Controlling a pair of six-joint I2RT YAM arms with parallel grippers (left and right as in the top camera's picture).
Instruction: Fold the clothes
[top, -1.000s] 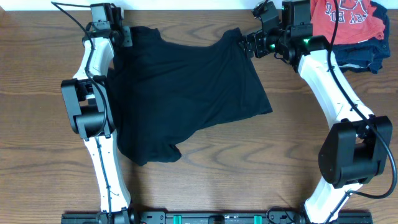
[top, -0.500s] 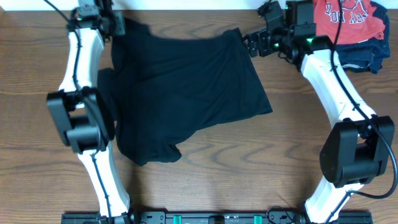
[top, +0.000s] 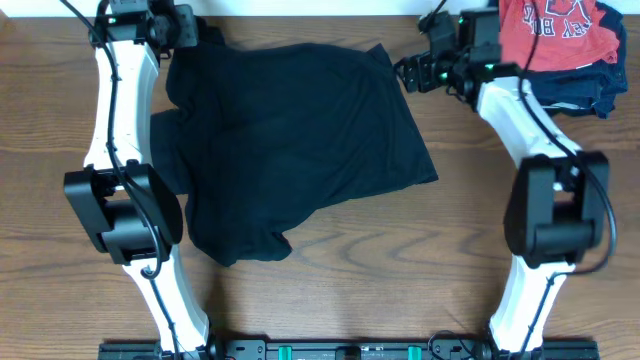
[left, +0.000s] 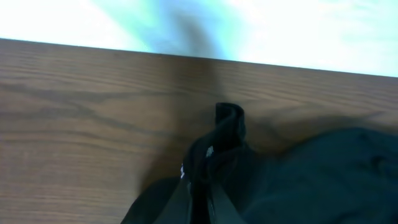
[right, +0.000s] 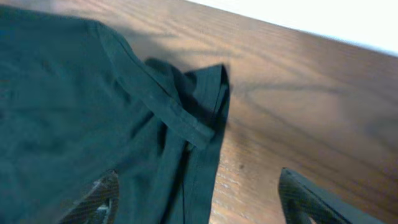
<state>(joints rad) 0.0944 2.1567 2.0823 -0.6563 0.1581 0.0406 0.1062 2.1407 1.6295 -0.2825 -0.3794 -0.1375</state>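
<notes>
Left gripper (top: 190, 27) pinches the far corner of the plain black soft T-shirt (top: 300, 130) spread on the brown wooden table (top: 60, 120), seemingly to tauten it, while the right gripper (top: 406, 72) gapes wide beside its hem.

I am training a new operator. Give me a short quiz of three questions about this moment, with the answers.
1. True or false: the left gripper is shut on the black T-shirt.
2. What lies at the far right corner of the table? A) a red shirt on dark garments; B) a towel; C) a box.
3. Fill the gap: the right gripper has its jaws ____ at the T-shirt's edge.
Key: 1 true; 2 A; 3 open.
</notes>
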